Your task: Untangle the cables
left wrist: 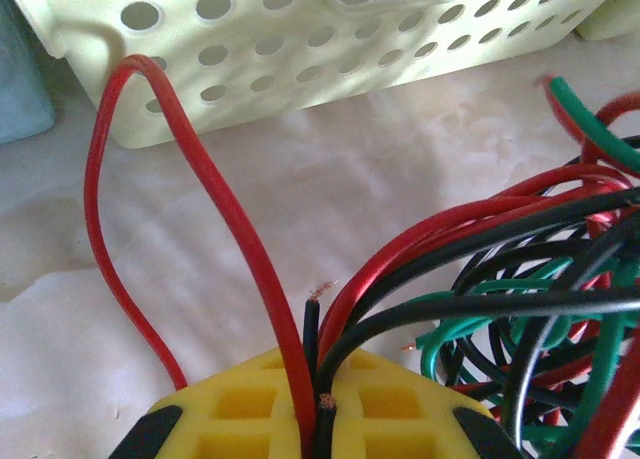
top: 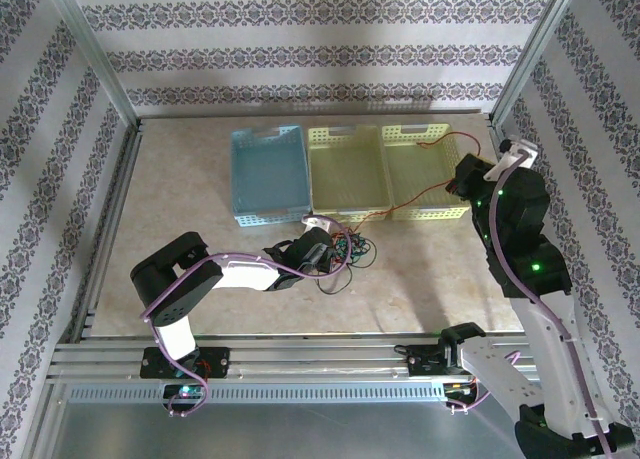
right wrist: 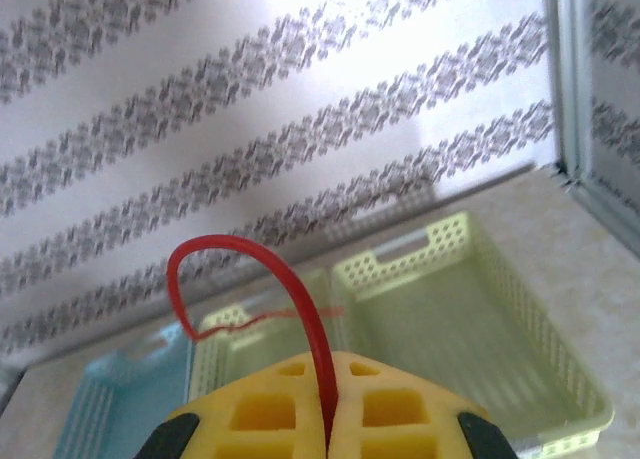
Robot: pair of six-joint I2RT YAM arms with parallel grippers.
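Observation:
The cables lie in a red, black and green tangle on the table in front of the baskets. My left gripper sits at the tangle's left side. In the left wrist view its yellow jaws are shut on a red cable and black cable ends, with green loops to the right. My right gripper is raised at the right and shut on the red cable, which runs over the baskets toward the tangle. The pinch shows in the right wrist view.
A blue basket and two pale yellow-green baskets stand side by side at the back. A perforated basket wall is just beyond the left gripper. Metal frame rails edge the table.

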